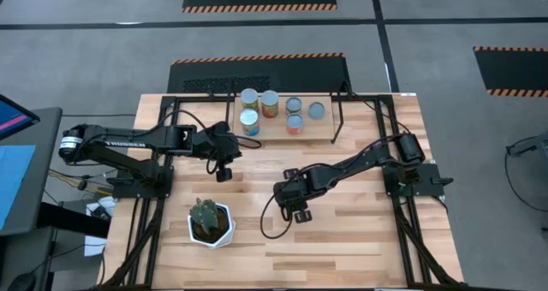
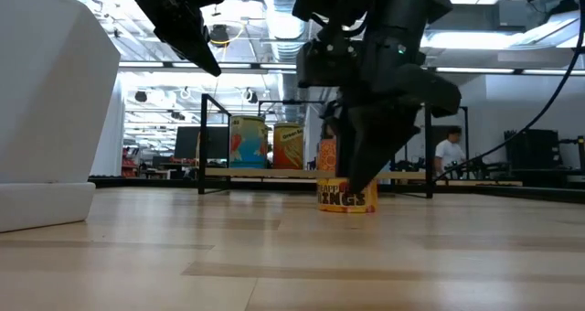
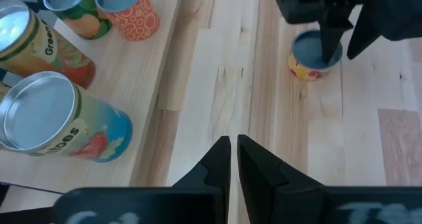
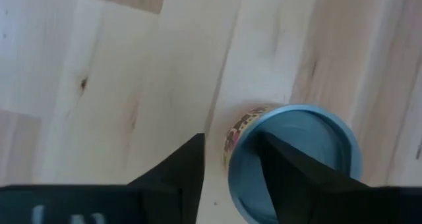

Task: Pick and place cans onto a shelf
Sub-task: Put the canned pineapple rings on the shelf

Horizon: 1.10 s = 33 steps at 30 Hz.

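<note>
- At the middle of the counter, my right gripper hangs low over a lone yellow can that stands upright on the wood.
- My right fingers are apart, one just outside the can's rim and the other over its silvery-blue top; I cannot tell whether they touch it.
- My left gripper hovers above the counter near the shelf's front edge, its fingers nearly together and holding nothing.
- The shelf sits at the far side of the counter and carries six cans, all upright: three close together at its left end, three more toward the middle.
- A white pot with a cactus stands near the front left, well apart from the yellow can.
</note>
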Tool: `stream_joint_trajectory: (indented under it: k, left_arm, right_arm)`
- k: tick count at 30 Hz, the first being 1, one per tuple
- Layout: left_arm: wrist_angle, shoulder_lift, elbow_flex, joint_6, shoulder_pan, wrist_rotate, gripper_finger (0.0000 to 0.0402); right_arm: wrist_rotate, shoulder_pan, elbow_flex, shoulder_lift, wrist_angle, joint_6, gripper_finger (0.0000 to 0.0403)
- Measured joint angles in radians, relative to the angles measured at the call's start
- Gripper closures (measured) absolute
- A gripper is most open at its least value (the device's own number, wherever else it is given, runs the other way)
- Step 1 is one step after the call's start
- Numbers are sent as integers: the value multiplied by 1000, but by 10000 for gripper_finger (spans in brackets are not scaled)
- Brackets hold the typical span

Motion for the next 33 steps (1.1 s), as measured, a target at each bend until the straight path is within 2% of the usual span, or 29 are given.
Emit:
stream_joint_trajectory:
  k: [3,8,9,13,20,27,33]
  left_arm:
    - [-3,0,0,-2,0,0,383]
    - [-1,0,0,-7,0,0,383]
    - [-2,0,0,-6,0,0,383]
    - [-4,0,0,-4,0,0,383]
    - [-2,0,0,17,0,0,383]
    - [-1,0,0,26,0,-1,383]
    - [-1,0,0,30,0,-2,383]
  right_arm:
    - [30,0,0,6,-4,58,264]
    - [73,1,-3,-15,-39,133,374]
    - [81,1,-3,-24,-53,133,385]
    - [153,9,-12,-85,-186,139,390]
    - [250,-39,4,-297,-398,176,394]
    - [324,-189,5,-462,-354,46,396]
    - [313,-391,6,-445,-285,-101,396]
